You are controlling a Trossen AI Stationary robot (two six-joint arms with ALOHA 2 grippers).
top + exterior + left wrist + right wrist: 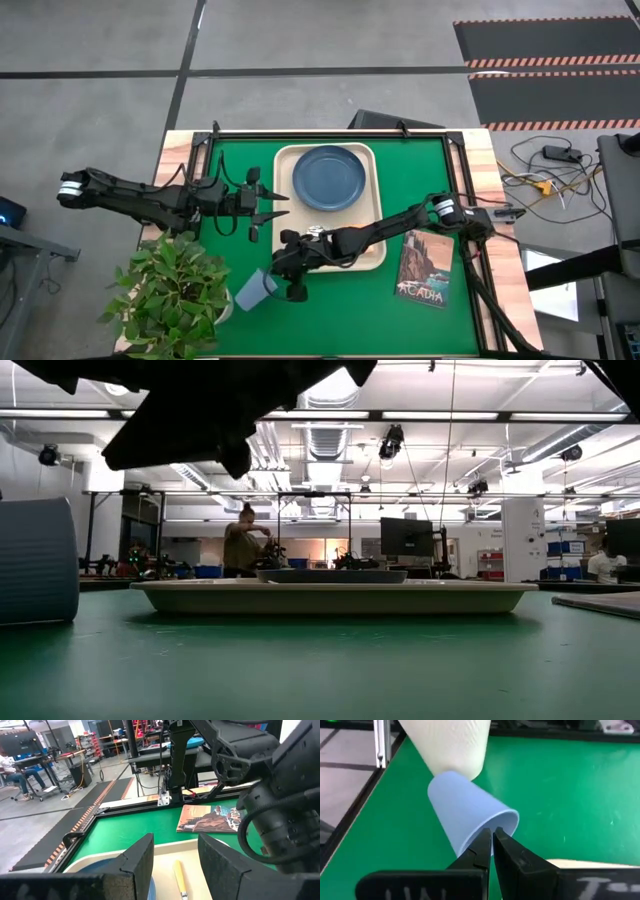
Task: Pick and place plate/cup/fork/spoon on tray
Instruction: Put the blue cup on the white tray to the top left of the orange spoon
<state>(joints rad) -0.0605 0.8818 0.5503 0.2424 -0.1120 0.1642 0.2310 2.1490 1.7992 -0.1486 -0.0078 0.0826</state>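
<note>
Two dark fingers of the right gripper (pixel 491 845) sit nearly closed at the rim of the cup (pixel 465 810), which lies on its side on the green mat (pixel 420 190) just off the tray (pixel 370 255) corner, beside a white plant pot (pixel 451 742). The pinch should be confirmed before lifting. The plate (pixel 329 178) is on the tray; the left gripper (pixel 268 213) waits open alongside.

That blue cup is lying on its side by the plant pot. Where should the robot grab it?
By the rim at its open mouth. The cup lies tipped, base against the white pot, mouth toward the right gripper, so one finger slips inside, one outside, pinching the wall.
</note>
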